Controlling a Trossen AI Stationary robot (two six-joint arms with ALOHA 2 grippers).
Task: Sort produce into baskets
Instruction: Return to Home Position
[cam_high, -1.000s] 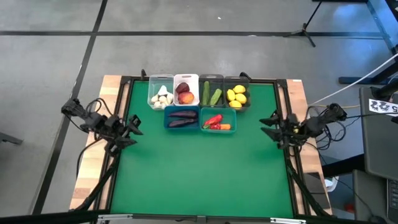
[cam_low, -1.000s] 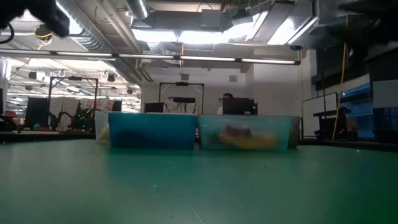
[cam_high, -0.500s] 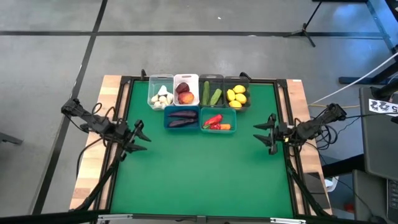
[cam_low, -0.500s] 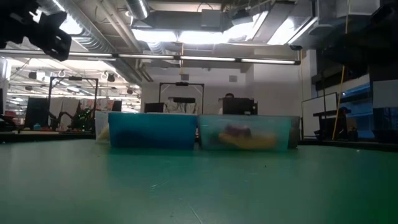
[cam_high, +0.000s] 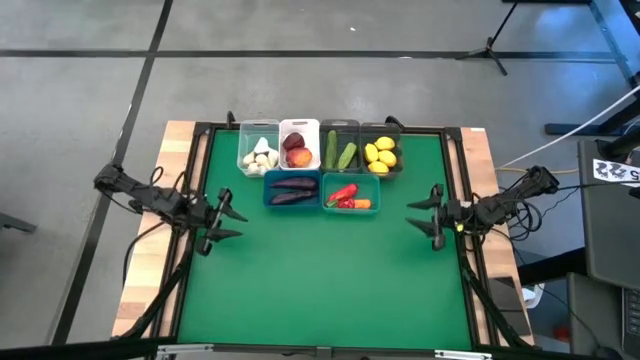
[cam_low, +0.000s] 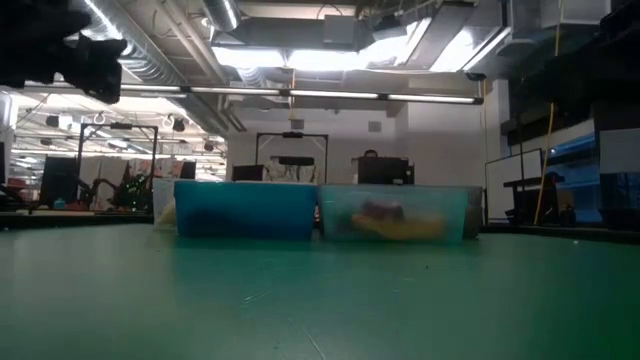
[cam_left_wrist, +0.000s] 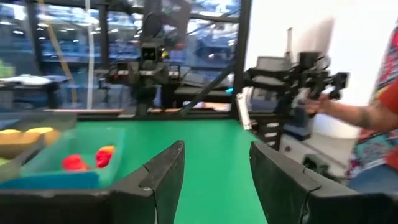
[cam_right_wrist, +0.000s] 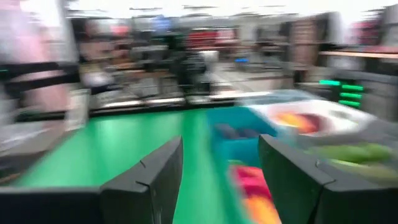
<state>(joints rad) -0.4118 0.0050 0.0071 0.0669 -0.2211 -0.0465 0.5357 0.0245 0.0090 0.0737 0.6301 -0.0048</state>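
Note:
Six bins stand at the far middle of the green table. The clear bin (cam_high: 259, 148) holds white garlic, the white bin (cam_high: 299, 144) red peaches, a dark bin (cam_high: 340, 149) green cucumbers, another dark bin (cam_high: 381, 150) yellow lemons. In front, the blue bin (cam_high: 293, 190) holds purple eggplants and the teal bin (cam_high: 351, 196) red peppers and an orange carrot. My left gripper (cam_high: 228, 222) is open and empty at the table's left side, also in its wrist view (cam_left_wrist: 214, 180). My right gripper (cam_high: 425, 218) is open and empty at the right side, also in its wrist view (cam_right_wrist: 221, 180).
The green mat (cam_high: 320, 280) lies bare in front of the bins. A black frame rail (cam_high: 470, 290) runs along the table's edges. A person's arm (cam_left_wrist: 367, 118) shows beyond the table's right side in the left wrist view.
My left gripper has moved from the left edge inward over the mat and a little toward the near edge. My right gripper has moved inward from the right edge toward the middle. Nothing in the bins has moved.

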